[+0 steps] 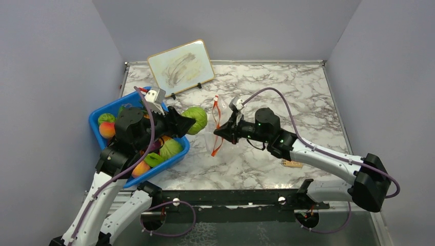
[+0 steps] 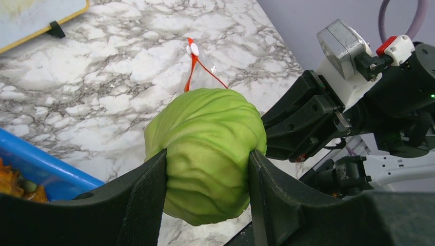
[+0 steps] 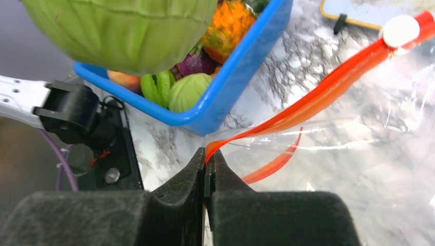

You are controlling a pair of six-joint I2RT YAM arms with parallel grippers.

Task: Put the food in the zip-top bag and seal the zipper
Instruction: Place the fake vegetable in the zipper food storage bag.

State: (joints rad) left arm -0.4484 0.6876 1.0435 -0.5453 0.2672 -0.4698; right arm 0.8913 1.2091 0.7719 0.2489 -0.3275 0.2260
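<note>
My left gripper (image 1: 189, 123) (image 2: 208, 160) is shut on a green toy cabbage (image 1: 197, 118) (image 2: 205, 148), one piece of the food, and holds it above the table just left of the zip-top bag (image 1: 228, 115) (image 3: 369, 154). The clear bag's mouth stands partly open, facing the cabbage. My right gripper (image 1: 219, 133) (image 3: 209, 156) is shut on the middle of the right-hand edge of the orange-red zipper (image 1: 215, 125) (image 3: 318, 97) and lifts that edge. A white slider (image 3: 401, 31) (image 2: 193, 49) sits at the zipper's far end. More food (image 1: 169, 148) (image 3: 190, 87) lies in the tub.
A blue plastic tub (image 1: 96, 125) (image 3: 246, 72) of toy fruits and vegetables stands at the left, under my left arm. A framed whiteboard (image 1: 180, 67) leans at the back. A small tan piece (image 1: 292, 164) lies beside my right arm.
</note>
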